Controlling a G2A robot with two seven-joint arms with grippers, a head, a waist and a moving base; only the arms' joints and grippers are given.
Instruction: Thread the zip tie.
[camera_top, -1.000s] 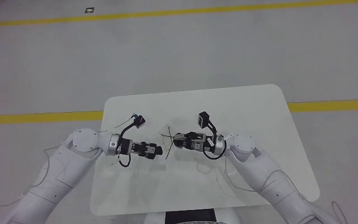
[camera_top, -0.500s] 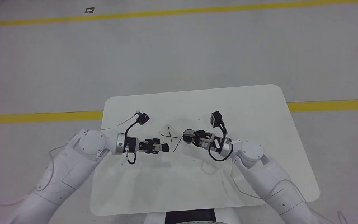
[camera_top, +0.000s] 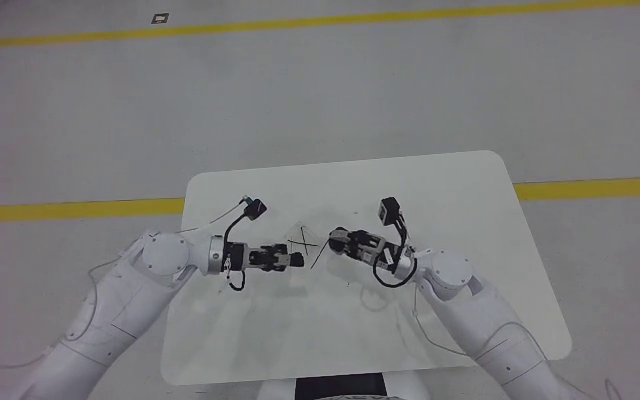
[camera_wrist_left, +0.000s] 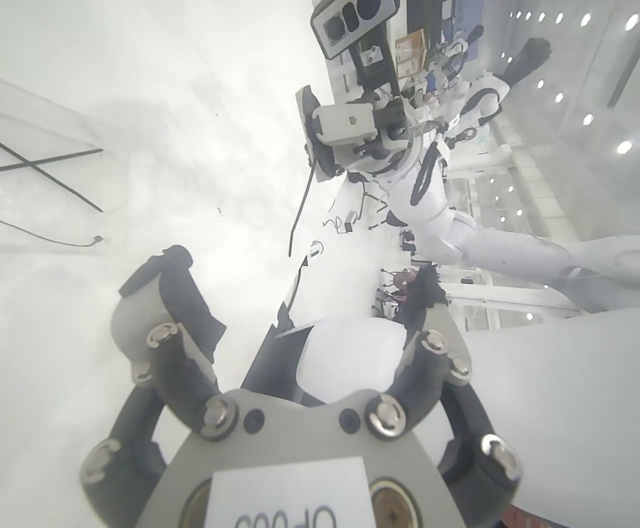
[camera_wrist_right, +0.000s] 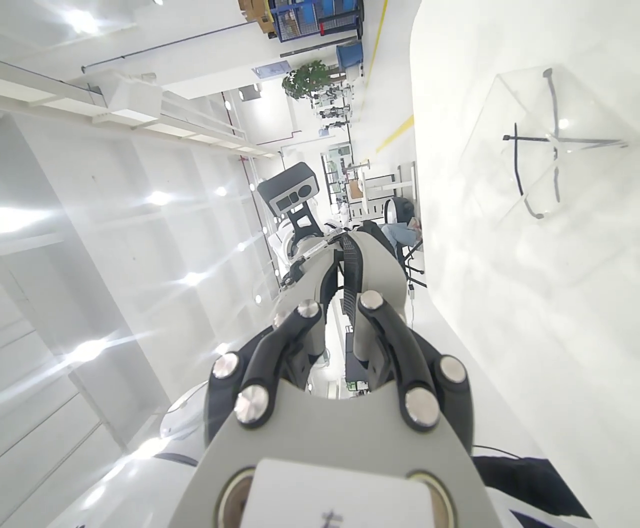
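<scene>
A thin black zip tie (camera_wrist_left: 301, 210) hangs from my right gripper (camera_wrist_left: 320, 155), which is shut on its upper end. From above, this zip tie (camera_top: 320, 256) slants down toward the table between the two grippers. My right gripper (camera_top: 332, 241) is held over the table's middle; in its own wrist view the fingers (camera_wrist_right: 345, 260) are pressed together. My left gripper (camera_top: 297, 261) faces it from a short distance. Its fingers (camera_wrist_left: 165, 285) are spread open with nothing between them, and the tie's free end is apart from them.
Loose black zip ties (camera_top: 302, 238) lie crossed on a clear tray (camera_wrist_right: 500, 95) just beyond the grippers, also seen as loose ties (camera_wrist_left: 55, 172) and loose ties (camera_wrist_right: 554, 150). The white table (camera_top: 450, 200) has bare room to either side.
Over the last second both grippers shifted to the right and a little farther from me. The tie now slants from the right gripper. Since half a second ago almost nothing has moved.
</scene>
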